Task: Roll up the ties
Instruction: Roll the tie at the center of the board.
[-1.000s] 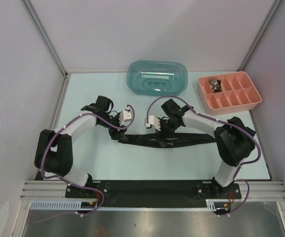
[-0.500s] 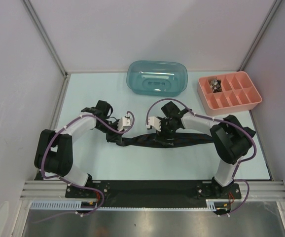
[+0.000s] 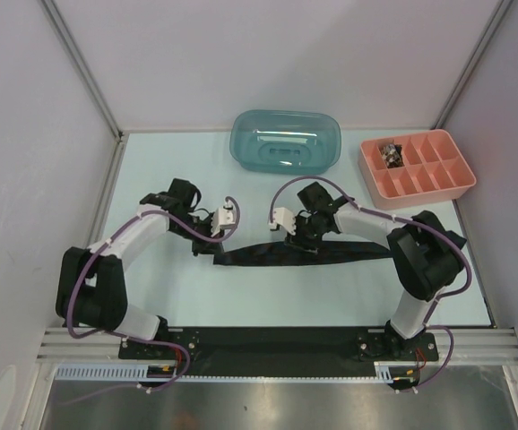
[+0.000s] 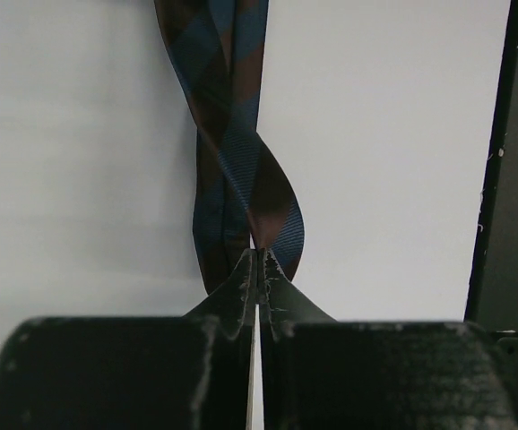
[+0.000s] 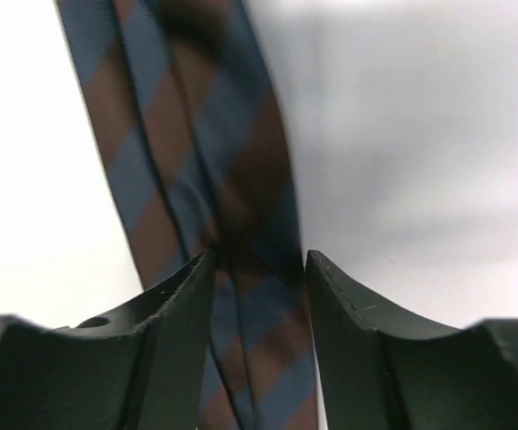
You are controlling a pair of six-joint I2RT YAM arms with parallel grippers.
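Note:
One tie (image 3: 349, 252) lies stretched left to right across the middle of the table, dark from above. Up close it shows blue and brown stripes. My left gripper (image 3: 211, 244) is at its left end. In the left wrist view the left gripper (image 4: 257, 260) is shut on the twisted end of the tie (image 4: 232, 152). My right gripper (image 3: 308, 242) is over the tie's middle. In the right wrist view the right gripper (image 5: 259, 264) stands half open astride the folded tie (image 5: 178, 134), whose left edge runs out under the left finger.
A teal plastic tub (image 3: 286, 141) stands at the back centre. A pink compartment tray (image 3: 418, 167) sits at the back right with a small item (image 3: 389, 154) in one cell. Grey walls close in both sides. The black base rail (image 3: 277, 340) runs along the near edge.
The left jaws have closed on the tie's left end and hold it raised, and the bunched tie now lies straighter. The right jaws have narrowed around the tie.

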